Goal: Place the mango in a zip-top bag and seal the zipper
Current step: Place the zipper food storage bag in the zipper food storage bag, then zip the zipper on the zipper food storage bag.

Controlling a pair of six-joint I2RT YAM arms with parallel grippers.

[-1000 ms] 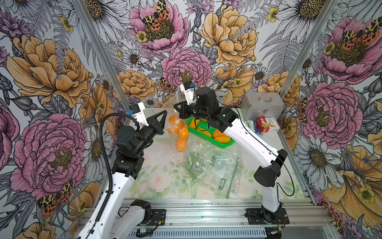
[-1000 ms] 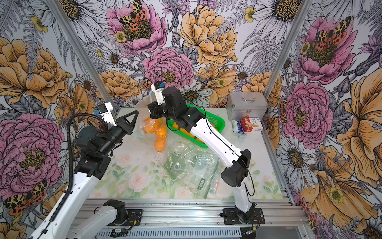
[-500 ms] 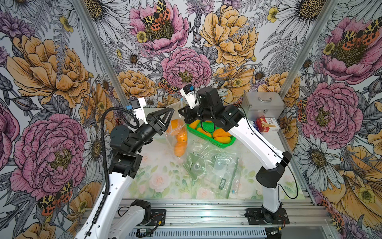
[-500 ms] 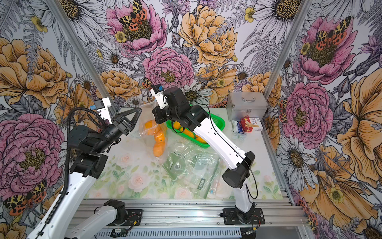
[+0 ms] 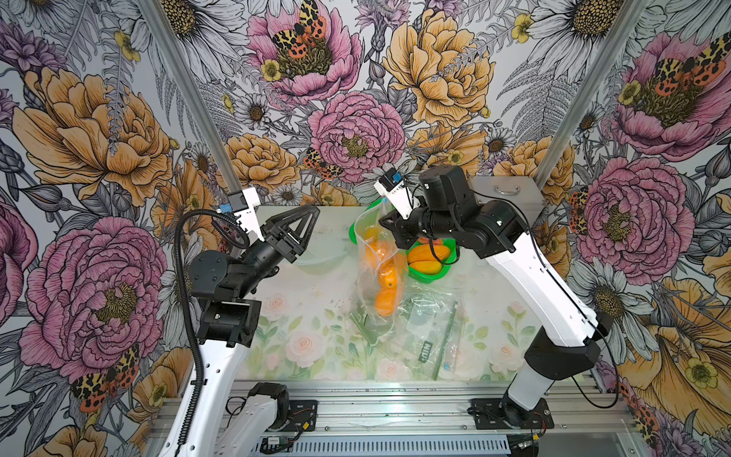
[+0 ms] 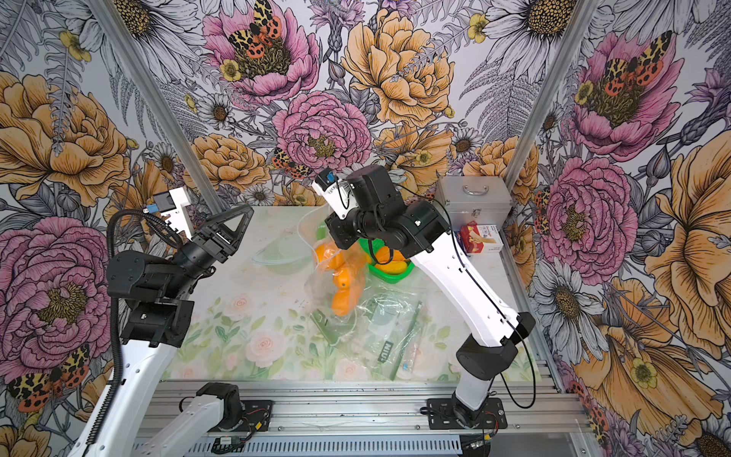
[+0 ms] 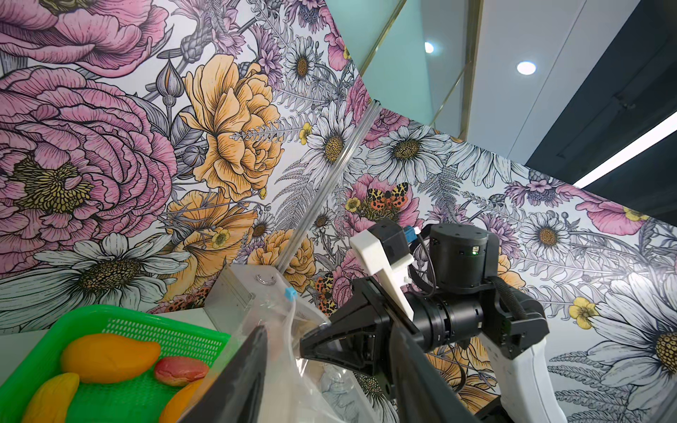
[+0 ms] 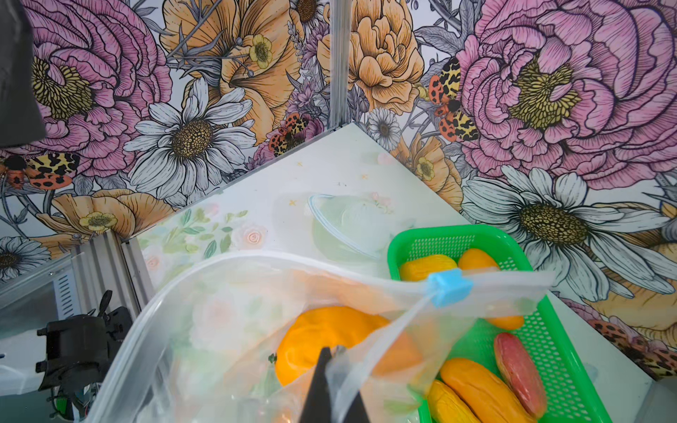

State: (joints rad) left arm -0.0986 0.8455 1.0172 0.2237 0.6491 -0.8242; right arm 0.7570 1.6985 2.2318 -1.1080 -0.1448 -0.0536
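Note:
A clear zip-top bag (image 5: 377,253) hangs by its top edge from my right gripper (image 5: 387,223), which is shut on the plastic; its lower end hangs above the table. Several round orange fruits lie inside it, seen in both top views, the fruits (image 6: 342,302) low in the bag. In the right wrist view the bag's mouth gapes, with the blue slider (image 8: 447,287) at one end and my right gripper (image 8: 331,351) pinching the film over a fruit (image 8: 322,329). My left gripper (image 5: 310,215) stands open left of the bag, apart from it; the left gripper (image 7: 327,326) holds nothing.
A green basket (image 5: 431,277) with mangoes sits behind the bag. A clear bowl (image 6: 283,253) lies between my arms. Spare bags (image 5: 431,332) are heaped at centre right. A metal box (image 6: 472,198) and a red-and-white carton (image 6: 480,237) stand at the back right.
My left gripper has opened, let go of the bag and risen a little. The right gripper has carried the bag's top a little to the right.

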